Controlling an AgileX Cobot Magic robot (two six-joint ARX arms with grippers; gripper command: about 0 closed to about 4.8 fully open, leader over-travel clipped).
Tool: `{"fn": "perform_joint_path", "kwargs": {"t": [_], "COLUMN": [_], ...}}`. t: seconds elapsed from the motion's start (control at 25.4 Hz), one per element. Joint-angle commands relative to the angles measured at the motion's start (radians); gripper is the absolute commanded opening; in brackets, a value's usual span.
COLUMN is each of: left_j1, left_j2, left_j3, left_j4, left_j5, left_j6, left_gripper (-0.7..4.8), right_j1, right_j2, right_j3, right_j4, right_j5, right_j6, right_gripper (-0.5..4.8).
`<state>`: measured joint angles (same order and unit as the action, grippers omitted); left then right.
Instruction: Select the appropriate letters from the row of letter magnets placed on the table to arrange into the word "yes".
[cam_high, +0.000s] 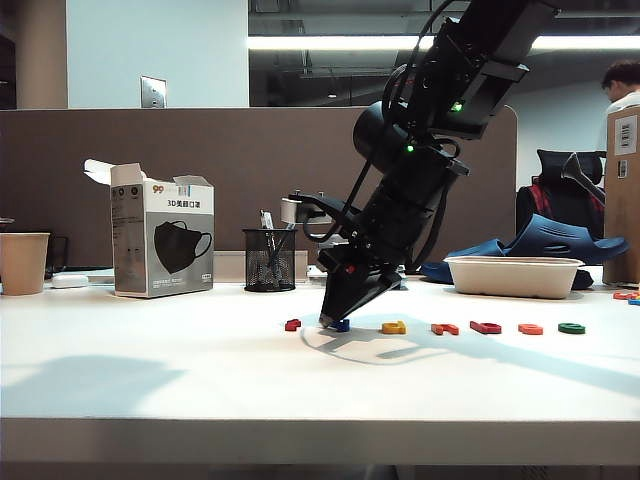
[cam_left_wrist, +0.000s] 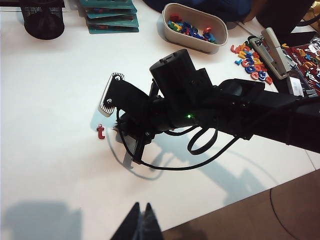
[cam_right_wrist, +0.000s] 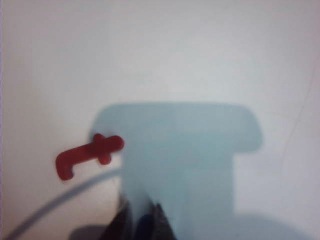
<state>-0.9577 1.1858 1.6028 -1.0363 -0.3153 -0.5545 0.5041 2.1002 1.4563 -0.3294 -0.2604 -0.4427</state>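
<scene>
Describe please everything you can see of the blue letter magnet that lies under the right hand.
The blue letter magnet is a small, flat piece of what looks like plastic, lying on the white table. It is second from the left in the row, between the dark red letter and the yellow letter. The right hand has its fingertips down around it, so its shape is mostly hidden. In the right wrist view only a blue sliver shows between the two fingers, which stand close on both sides.
</scene>
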Motion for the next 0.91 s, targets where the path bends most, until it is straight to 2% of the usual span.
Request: {"fn": "perform_joint_path", "kwargs": {"t": [0.04, 0.16, 0.59, 0.91], "left_j1": [0.000, 0.000, 0.000, 0.000], "left_j2": [-0.002, -0.002, -0.002, -0.002], "left_j3": [0.003, 0.003, 0.003, 0.003], "left_j4": [0.006, 0.006, 0.006, 0.006], "left_j5": [-0.002, -0.003, -0.003, -0.003], "left_j6": [0.000, 0.000, 0.000, 0.000], "left_gripper": [-0.05, -0.05, -0.05, -0.05], "right_j1": [-0.002, -0.002, 0.000, 0.000], "right_j2": [0.004, 0.004, -0.004, -0.051], "right_j3": [-0.004, -0.004, -0.003, 0.007], "right_j4": [-0.011, -0.005, 0.021, 0.023], "right_j5": [0.034, 0.042, 0.065, 0.071], "right_j6": [-0.003, -0.003, -0.002, 0.048], "right_gripper": [0.20, -0.02, -0.02, -0.02]}}
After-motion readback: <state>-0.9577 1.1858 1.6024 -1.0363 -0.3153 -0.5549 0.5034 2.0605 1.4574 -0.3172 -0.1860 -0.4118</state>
